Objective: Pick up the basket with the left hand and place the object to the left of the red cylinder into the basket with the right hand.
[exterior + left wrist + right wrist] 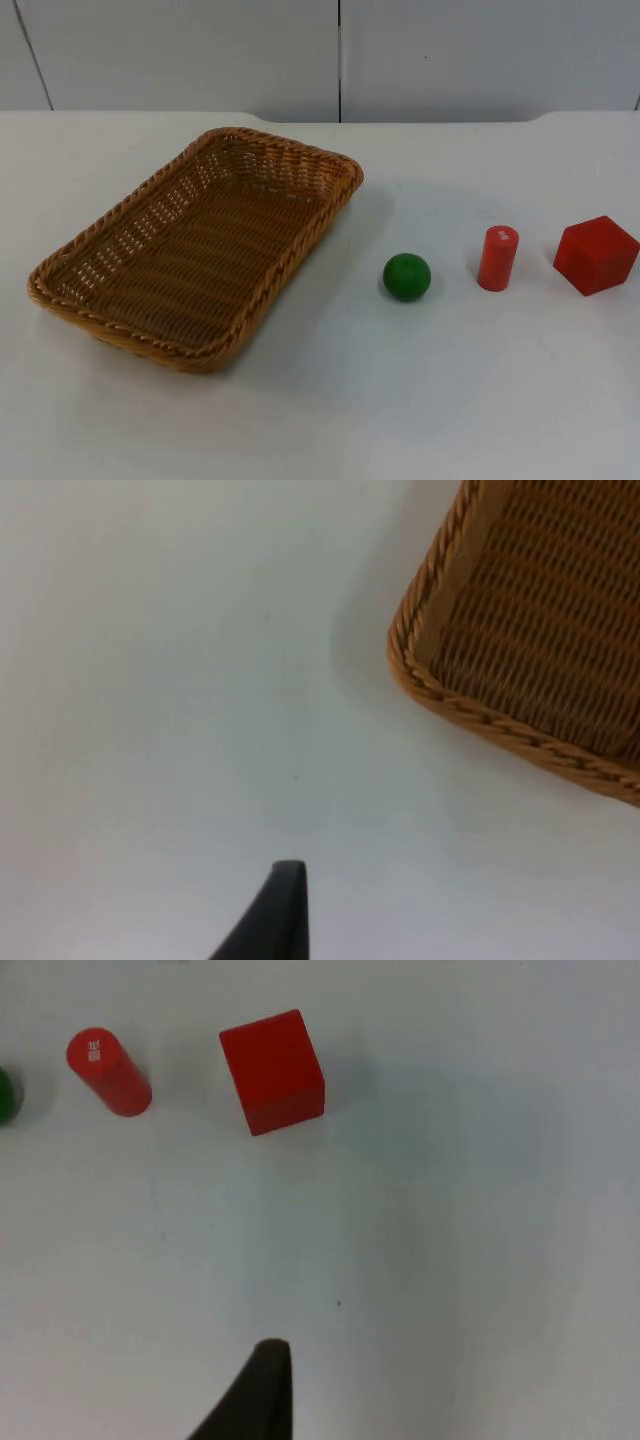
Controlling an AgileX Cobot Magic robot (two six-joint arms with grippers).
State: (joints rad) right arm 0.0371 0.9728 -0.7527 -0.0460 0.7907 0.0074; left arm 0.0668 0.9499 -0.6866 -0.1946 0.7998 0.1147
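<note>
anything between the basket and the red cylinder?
Yes: the green ball sits between the wicker basket and red cylinder in the top view.

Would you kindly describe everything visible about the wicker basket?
The basket is a shallow rectangular tray of brown woven wicker with a braided rim and rounded corners. It holds nothing and sits flat on the white table, turned at an angle, left of the green ball. Nothing touches it but the table; one corner appears in the left wrist view.
</note>
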